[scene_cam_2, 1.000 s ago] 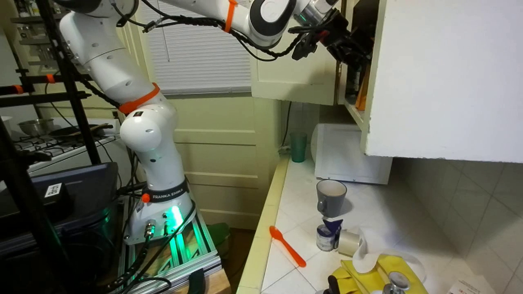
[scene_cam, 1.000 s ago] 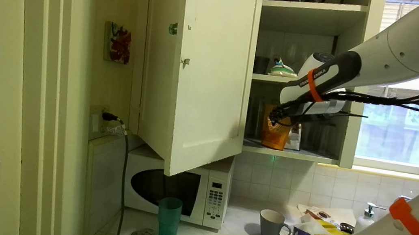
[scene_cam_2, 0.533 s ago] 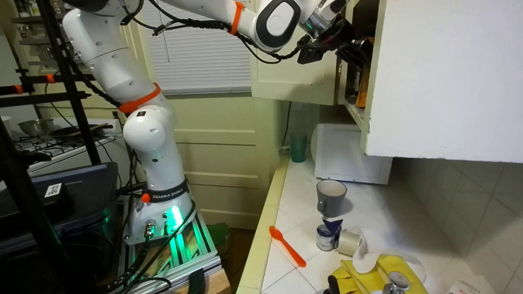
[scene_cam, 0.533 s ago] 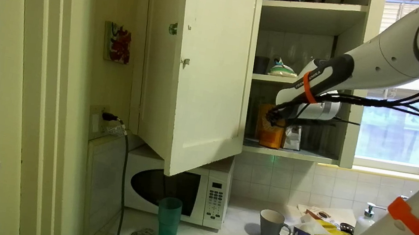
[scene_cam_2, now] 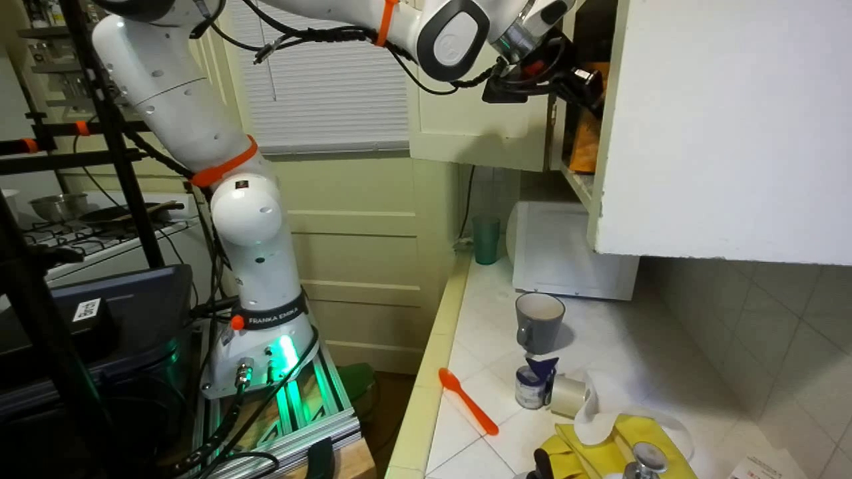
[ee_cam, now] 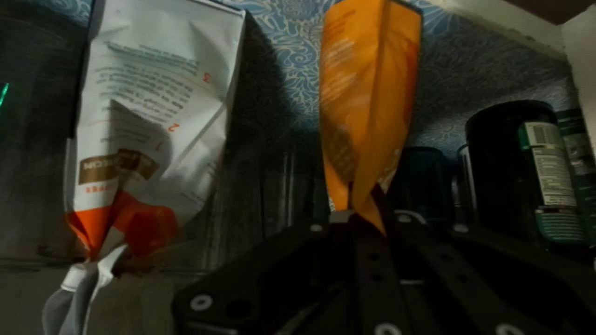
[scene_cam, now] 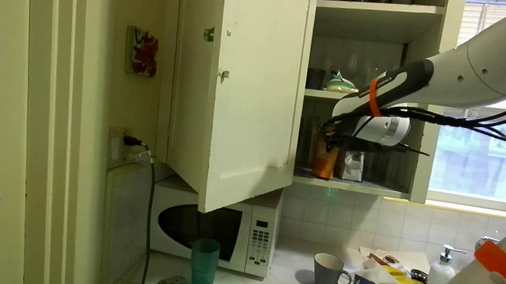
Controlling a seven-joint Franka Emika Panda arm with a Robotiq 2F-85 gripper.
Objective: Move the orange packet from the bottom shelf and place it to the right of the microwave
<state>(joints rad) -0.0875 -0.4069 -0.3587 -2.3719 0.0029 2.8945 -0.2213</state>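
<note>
Orange packet (ee_cam: pixel 368 93) on the bottom shelf (scene_cam: pixel 383 186), pinched near its narrowed top by the gripper (ee_cam: pixel 372 216).
That thin, soft end likely gives the surest hold for lifting it out; most of the packet lies below the gripper in both exterior views, its base seemingly on the shelf. A white bag (ee_cam: pixel 158 107) stands beside it, apart. On the counter (scene_cam: pixel 291 256) below, a grey mug (scene_cam: pixel 327 274) stands right of the microwave (scene_cam: pixel 245 235), so setting down there calls for care.
</note>
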